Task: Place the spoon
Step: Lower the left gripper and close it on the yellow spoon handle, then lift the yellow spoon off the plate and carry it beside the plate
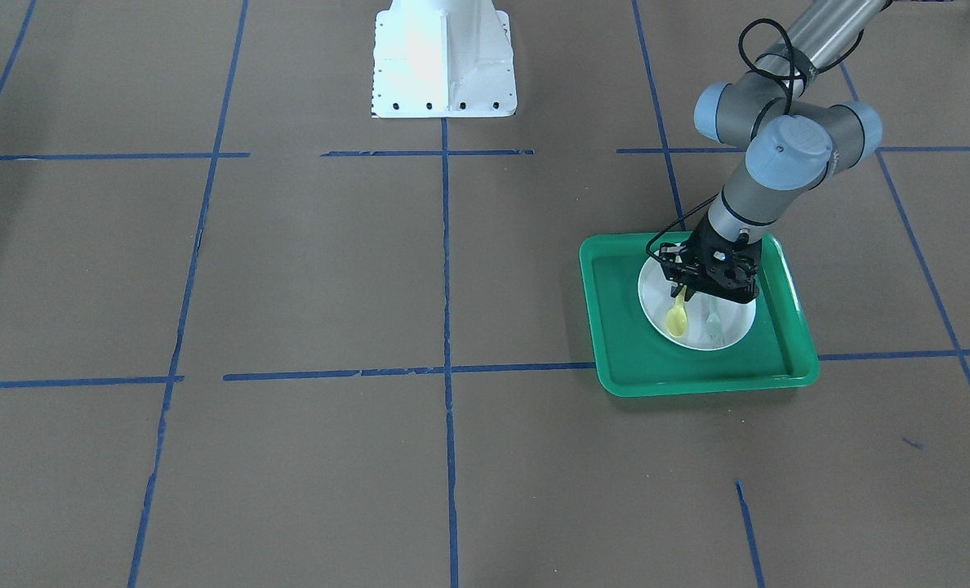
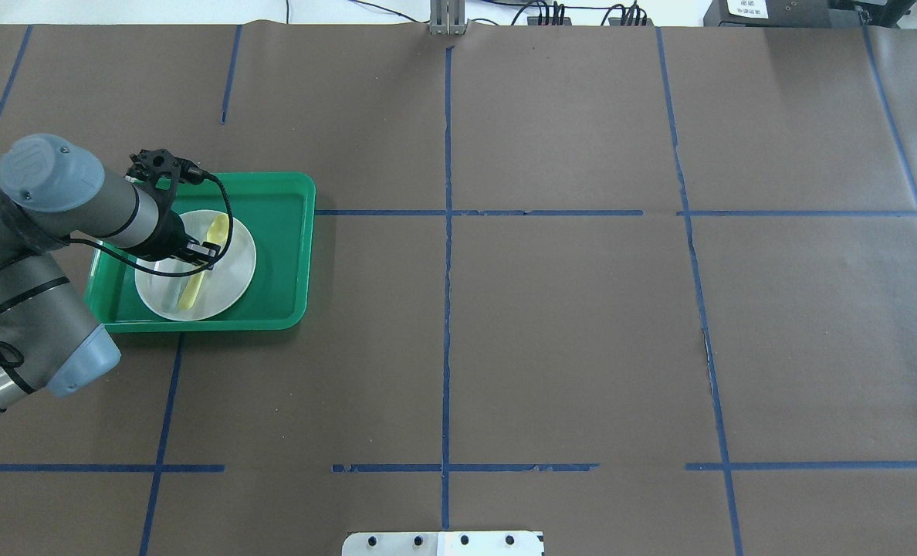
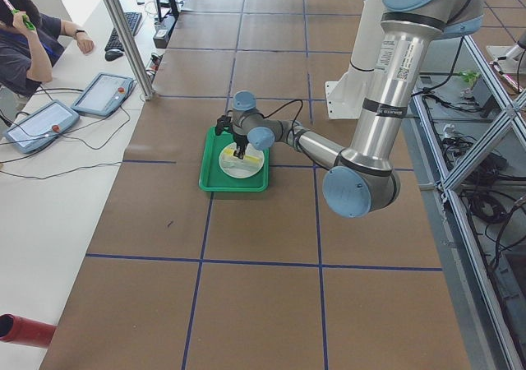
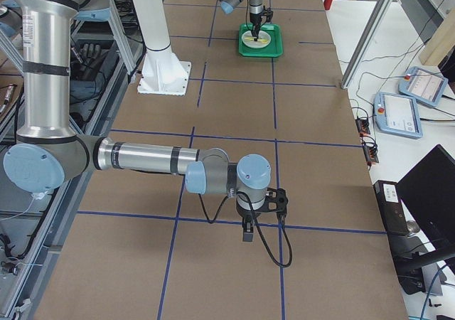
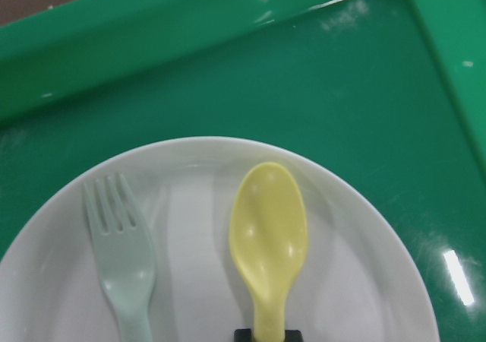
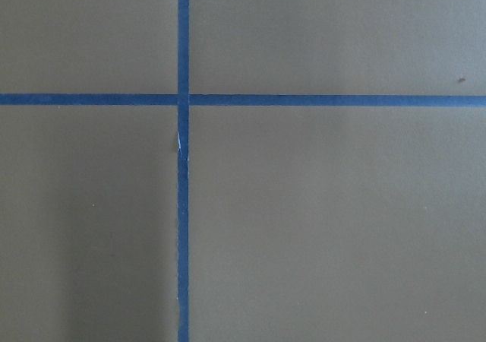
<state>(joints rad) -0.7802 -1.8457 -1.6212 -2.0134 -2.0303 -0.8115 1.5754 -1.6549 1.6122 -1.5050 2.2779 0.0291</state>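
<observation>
The pale-yellow spoon (image 1: 678,321) lies along the white plate (image 1: 734,322) in the green tray (image 1: 697,371), bowl toward the far side of the table. It also shows in the overhead view (image 2: 218,228) and the left wrist view (image 5: 269,235). My left gripper (image 1: 685,290) stands low over the plate, shut on the spoon's handle; a black fingertip (image 5: 241,334) shows at the handle in the wrist view. The right gripper (image 4: 247,233) hangs over bare table far from the tray; I cannot tell whether it is open or shut.
A grey-green fork (image 5: 121,251) lies on the same plate beside the spoon, tines the same way. The tray's raised rim (image 2: 304,255) surrounds the plate. The robot's white base (image 1: 444,61) stands mid-table. Blue tape lines cross the brown table.
</observation>
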